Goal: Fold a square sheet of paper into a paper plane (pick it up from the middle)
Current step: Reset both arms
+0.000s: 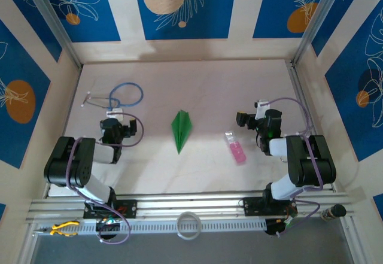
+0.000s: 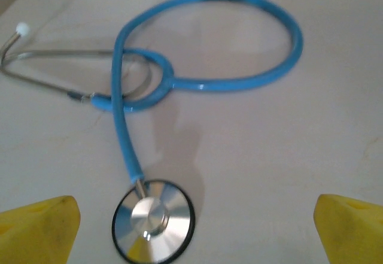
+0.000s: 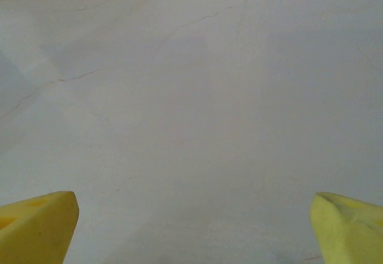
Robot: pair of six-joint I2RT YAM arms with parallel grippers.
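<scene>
The square sheet of paper lies folded into a slim, pointed green paper plane (image 1: 181, 130) at the middle of the table, with its tip toward the near edge. Nothing touches it. My left gripper (image 1: 115, 117) stands well to its left, open, with its yellow fingertips (image 2: 42, 228) wide apart over the table and nothing between them. My right gripper (image 1: 258, 117) stands to the right of the plane, also open. Its yellow fingertips (image 3: 36, 225) frame bare tabletop.
A blue-tubed stethoscope (image 1: 122, 96) lies just beyond my left gripper, its metal chest piece (image 2: 153, 220) close ahead of the fingers. A small pink bottle (image 1: 235, 147) lies between the plane and my right arm. Walls enclose the table on three sides.
</scene>
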